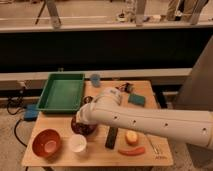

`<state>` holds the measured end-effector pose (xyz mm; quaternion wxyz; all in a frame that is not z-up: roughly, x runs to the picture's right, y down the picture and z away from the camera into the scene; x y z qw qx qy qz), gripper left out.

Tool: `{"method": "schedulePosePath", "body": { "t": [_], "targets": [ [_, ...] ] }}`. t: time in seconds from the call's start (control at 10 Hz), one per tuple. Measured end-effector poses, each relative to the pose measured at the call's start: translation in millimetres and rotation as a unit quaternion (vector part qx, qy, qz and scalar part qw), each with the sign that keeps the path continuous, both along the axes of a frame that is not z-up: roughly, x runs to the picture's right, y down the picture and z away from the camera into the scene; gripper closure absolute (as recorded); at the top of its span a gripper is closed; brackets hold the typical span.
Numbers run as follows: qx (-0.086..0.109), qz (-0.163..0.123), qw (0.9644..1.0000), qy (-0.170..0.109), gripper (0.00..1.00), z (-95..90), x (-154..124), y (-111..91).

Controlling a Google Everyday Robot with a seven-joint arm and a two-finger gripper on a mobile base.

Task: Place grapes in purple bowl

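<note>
Gripper point(82, 119) high over purple bowl point(84, 128), mid-table point(100, 155). Arm hides bowl's upper part. Grapes not discernible. Green tray point(62, 92) behind-left; orange bowl point(47, 143) and white cup point(77, 143) in front.

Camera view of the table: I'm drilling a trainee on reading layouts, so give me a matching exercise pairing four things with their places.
Things:
1. green tray
2. orange bowl
3. white cup
4. gripper

Places:
A. front left corner of the table
B. over the purple bowl
C. back left of the table
D. just right of the orange bowl

Pairs: 1-C, 2-A, 3-D, 4-B
</note>
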<state>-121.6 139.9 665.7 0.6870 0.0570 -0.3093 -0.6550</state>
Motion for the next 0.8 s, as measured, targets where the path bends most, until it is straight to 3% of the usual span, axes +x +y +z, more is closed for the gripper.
{"method": "schedulePosePath", "body": {
  "t": [0.3, 0.8],
  "targets": [
    [-0.005, -0.008, 0.9999, 0.006, 0.22, 2.4, 0.6, -1.0],
    [-0.014, -0.018, 0.9997, 0.009, 0.2, 7.6, -1.0, -1.9]
  ]
}}
